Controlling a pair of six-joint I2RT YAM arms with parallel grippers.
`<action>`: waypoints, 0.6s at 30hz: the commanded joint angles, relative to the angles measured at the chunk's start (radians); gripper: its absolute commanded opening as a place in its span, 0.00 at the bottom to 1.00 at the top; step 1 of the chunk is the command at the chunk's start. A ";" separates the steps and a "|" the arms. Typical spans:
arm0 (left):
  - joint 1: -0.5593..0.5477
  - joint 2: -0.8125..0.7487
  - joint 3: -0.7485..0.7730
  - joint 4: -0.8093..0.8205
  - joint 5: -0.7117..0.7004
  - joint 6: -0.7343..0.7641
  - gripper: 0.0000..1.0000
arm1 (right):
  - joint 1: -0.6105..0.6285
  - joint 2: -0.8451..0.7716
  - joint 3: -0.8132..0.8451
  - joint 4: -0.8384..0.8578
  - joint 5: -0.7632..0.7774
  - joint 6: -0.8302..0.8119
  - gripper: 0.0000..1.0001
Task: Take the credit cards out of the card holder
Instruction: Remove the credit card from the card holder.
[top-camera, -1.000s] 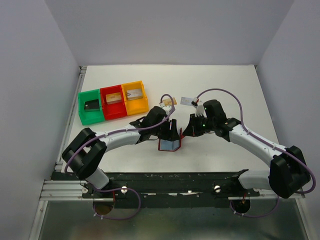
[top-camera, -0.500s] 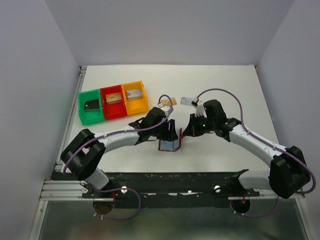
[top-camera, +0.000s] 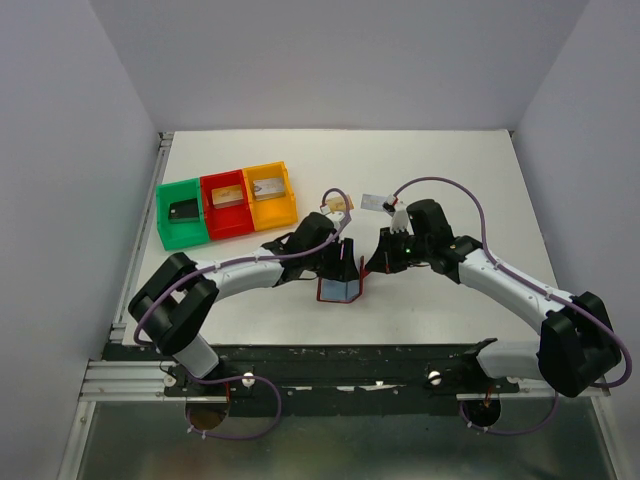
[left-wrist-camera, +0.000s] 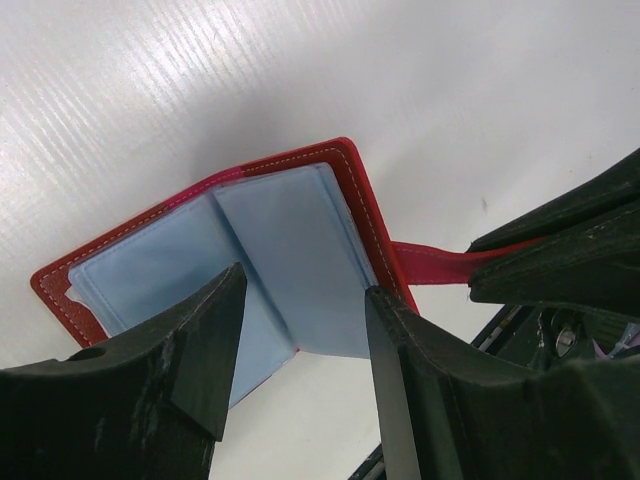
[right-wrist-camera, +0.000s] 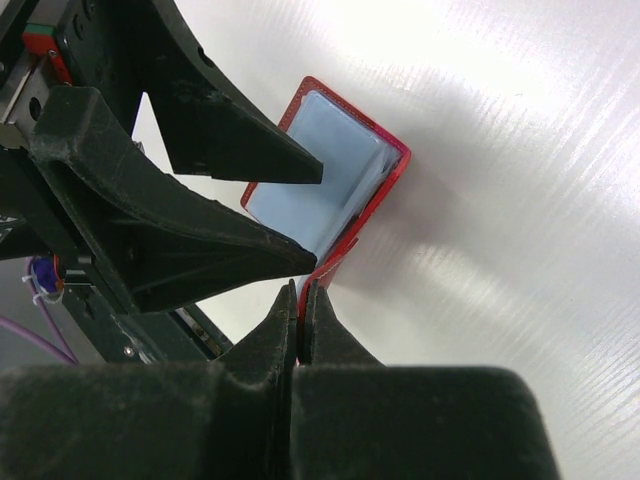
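Right hand (right-wrist-camera: 300, 292) clamped, card holder (right-wrist-camera: 322, 172) tab within

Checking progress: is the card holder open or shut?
Open: the card holder shows two light blue inner panels spread apart; the right gripper pinches its tab.

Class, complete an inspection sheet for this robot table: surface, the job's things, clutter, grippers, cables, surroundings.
Surface: white table, no spills seen.
Job's things: red wallet open, blue lining showing, no card seen in its pockets; gold card and pale card lie loose behind the grippers; black card in the green bin, one card each in the red bin and orange bin.
Clutter: nothing seen besides the three bins, in a row at the back left.
Grippers: left gripper open over the wallet; right gripper shut on the wallet's red tab.
Cables: purple cables loop along both arms.
Surroundings: plain grey walls; metal rail at the near edge.
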 joint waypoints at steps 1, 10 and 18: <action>-0.004 0.025 0.037 -0.004 0.037 0.014 0.62 | 0.003 -0.004 0.025 -0.007 -0.029 -0.011 0.00; -0.006 0.041 0.047 -0.014 0.040 0.024 0.62 | 0.003 0.004 0.029 -0.008 -0.032 -0.016 0.00; -0.006 0.049 0.060 -0.071 -0.011 0.031 0.61 | 0.001 0.009 0.033 -0.013 -0.033 -0.018 0.00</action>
